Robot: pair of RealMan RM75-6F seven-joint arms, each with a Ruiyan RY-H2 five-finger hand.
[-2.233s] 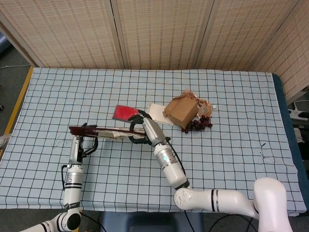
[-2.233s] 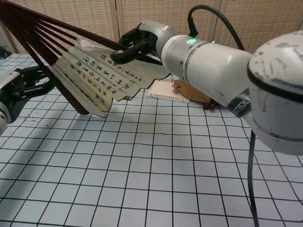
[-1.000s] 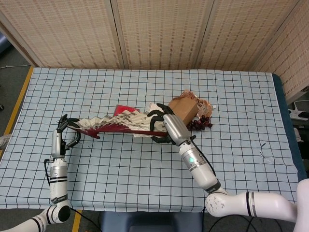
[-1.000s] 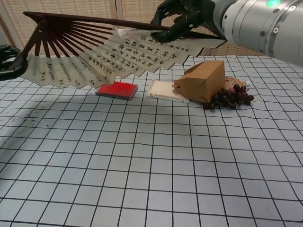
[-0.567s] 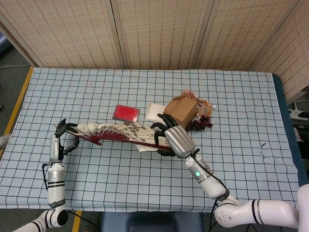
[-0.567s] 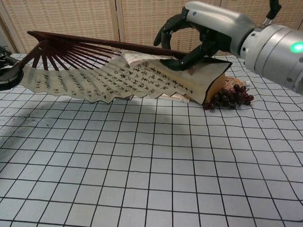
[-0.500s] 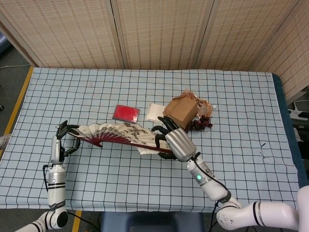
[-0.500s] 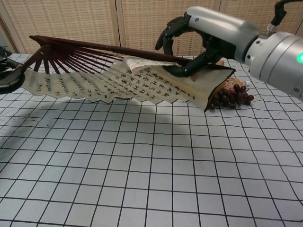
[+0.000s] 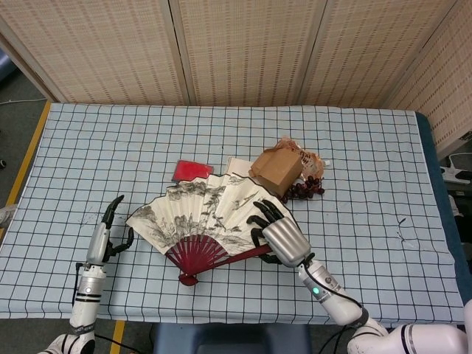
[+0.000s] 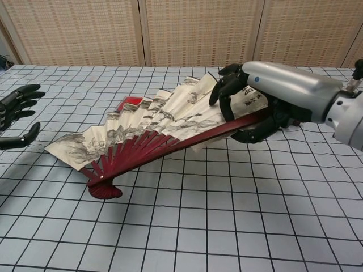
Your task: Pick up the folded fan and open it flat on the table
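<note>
Currently the fan (image 9: 206, 221) is held spread open above the bench (image 9: 369, 162), pivot end toward the near edge. Right hand (image 9: 279, 237) grips the fan's right-hand outer rib: thumb below the rib, fingers (image 10: 227, 79) resting on the paper leaf. Left hand (image 9: 107, 234) hovers just left of the fan, fingers spread, holding nothing. A red card (image 9: 190, 170), partly under the fan's far edge, and a brown box (image 9: 278, 169) sit beyond it.

Lab-like test corner (woven screens (image 9: 243, 51) behind a checked tablecloth (image 9: 369, 221))
</note>
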